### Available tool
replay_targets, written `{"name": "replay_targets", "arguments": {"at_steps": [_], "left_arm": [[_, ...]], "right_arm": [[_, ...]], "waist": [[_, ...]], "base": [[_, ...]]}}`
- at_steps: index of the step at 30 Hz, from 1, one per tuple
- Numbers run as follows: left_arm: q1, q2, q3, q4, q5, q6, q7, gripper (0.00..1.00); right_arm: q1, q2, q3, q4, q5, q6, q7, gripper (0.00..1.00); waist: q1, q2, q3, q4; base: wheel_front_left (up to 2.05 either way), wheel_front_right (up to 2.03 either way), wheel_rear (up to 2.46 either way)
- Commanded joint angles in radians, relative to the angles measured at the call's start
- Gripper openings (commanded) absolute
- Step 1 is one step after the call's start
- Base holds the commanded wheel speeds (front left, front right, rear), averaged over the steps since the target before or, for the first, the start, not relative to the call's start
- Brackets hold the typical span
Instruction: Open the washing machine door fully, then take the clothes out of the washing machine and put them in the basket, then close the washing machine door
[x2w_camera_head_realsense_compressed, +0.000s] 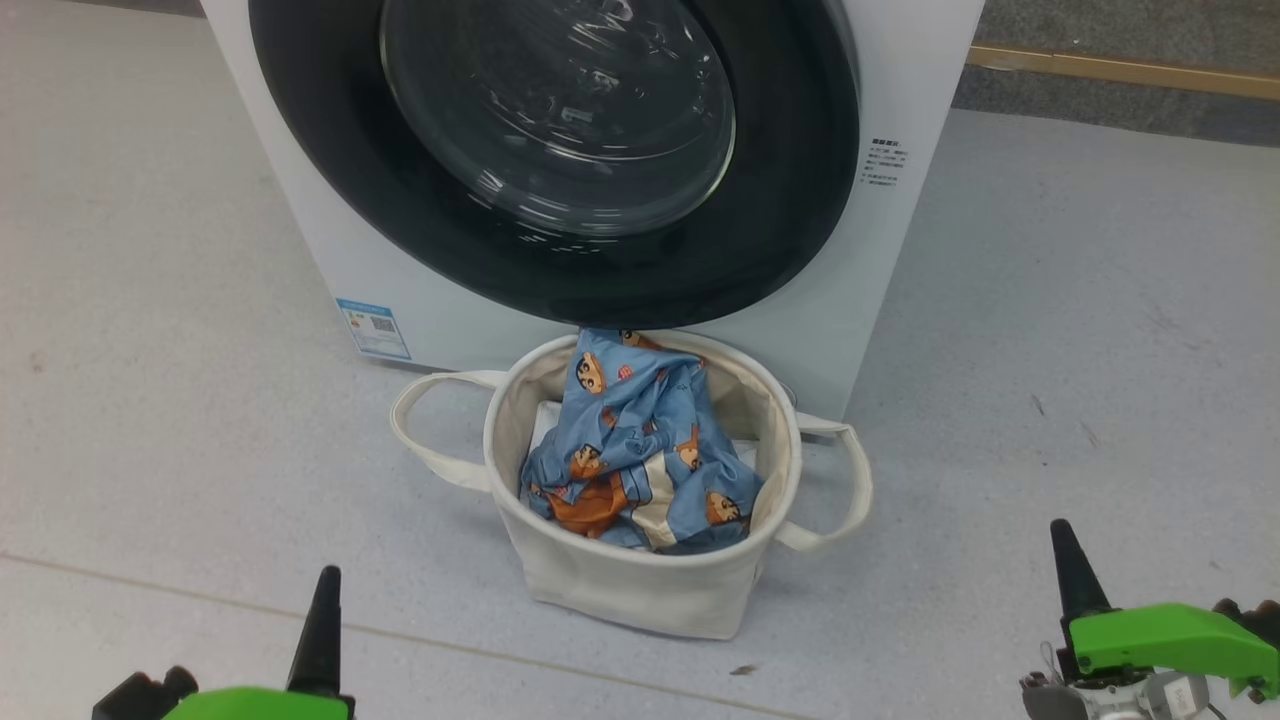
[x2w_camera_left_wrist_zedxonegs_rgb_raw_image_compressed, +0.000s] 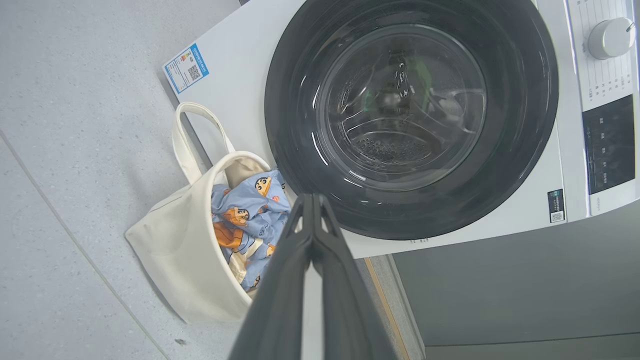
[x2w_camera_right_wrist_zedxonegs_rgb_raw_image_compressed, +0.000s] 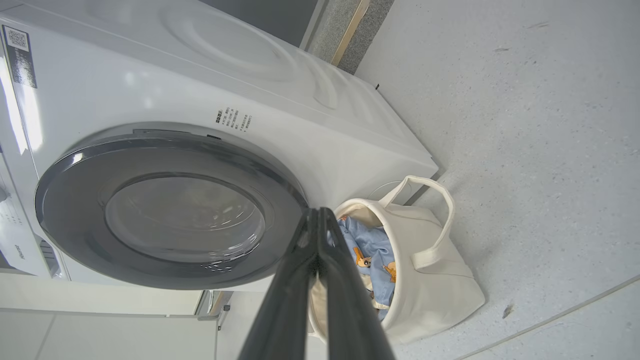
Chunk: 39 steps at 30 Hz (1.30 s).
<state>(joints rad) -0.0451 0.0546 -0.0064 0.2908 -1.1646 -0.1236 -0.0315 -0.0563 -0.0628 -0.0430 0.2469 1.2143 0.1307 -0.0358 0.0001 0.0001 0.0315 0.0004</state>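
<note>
Two dark spikes rise at the near edge of the head view: left gripper (x2w_camera_head_realsense_compressed: 326, 600) and right gripper (x2w_camera_head_realsense_compressed: 1066, 555), each pinched shut on nothing, well apart from the canvas basket (x2w_camera_head_realsense_compressed: 640, 590). Printed blue clothes (x2w_camera_head_realsense_compressed: 640, 450) fill it, and one fold climbs the far rim up to the washing machine door (x2w_camera_head_realsense_compressed: 555, 110), which looks closed against the washing machine (x2w_camera_head_realsense_compressed: 900, 250). I'd worry that the fold is nipped under the black rim, or that the latch hasn't caught; that seam is hidden.

Left wrist view: the fingers (x2w_camera_left_wrist_zedxonegs_rgb_raw_image_compressed: 297, 240) are pressed together and empty. The drum (x2w_camera_left_wrist_zedxonegs_rgb_raw_image_compressed: 395, 145) seems bare behind the glass, though reflections muddy it.

Right wrist view: the door sits flush, and the basket's bottom lies covered.
</note>
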Motion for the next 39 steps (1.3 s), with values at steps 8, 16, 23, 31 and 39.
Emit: {"name": "replay_targets", "arguments": {"at_steps": [8,16,23,31,39], "left_arm": [[-0.051,0.019,0.042,-0.041,-0.112,-0.005,0.029,0.00],[-0.054,0.019,0.054,-0.043,-0.207,-0.006,0.052,0.00],[-0.056,0.020,0.066,-0.044,-0.301,-0.006,0.076,0.00],[-0.058,0.019,0.078,-0.046,-0.396,-0.007,0.099,0.00],[-0.060,0.019,0.088,-0.047,-0.471,-0.007,0.119,0.00]], "right_arm": [[-0.043,-0.016,0.001,-0.023,0.103,0.000,0.027,0.00],[-0.044,-0.015,-0.008,-0.018,0.188,0.000,0.051,0.00],[-0.046,-0.015,-0.017,-0.013,0.272,0.000,0.076,0.00],[-0.047,-0.014,-0.027,-0.008,0.357,0.000,0.100,0.00],[-0.048,-0.013,-0.035,-0.004,0.424,0.000,0.120,0.00]], "waist": [[0.0000,-0.0001,-0.006,0.000],[0.0000,-0.0001,-0.012,0.000],[0.0000,-0.0001,-0.018,0.000],[0.0000,-0.0001,-0.024,0.000],[0.0000,-0.0001,-0.028,0.000]], "base": [[0.00,0.00,0.00],[0.00,0.00,0.00],[0.00,0.00,0.00],[0.00,0.00,0.00],[0.00,0.00,0.00]]}}
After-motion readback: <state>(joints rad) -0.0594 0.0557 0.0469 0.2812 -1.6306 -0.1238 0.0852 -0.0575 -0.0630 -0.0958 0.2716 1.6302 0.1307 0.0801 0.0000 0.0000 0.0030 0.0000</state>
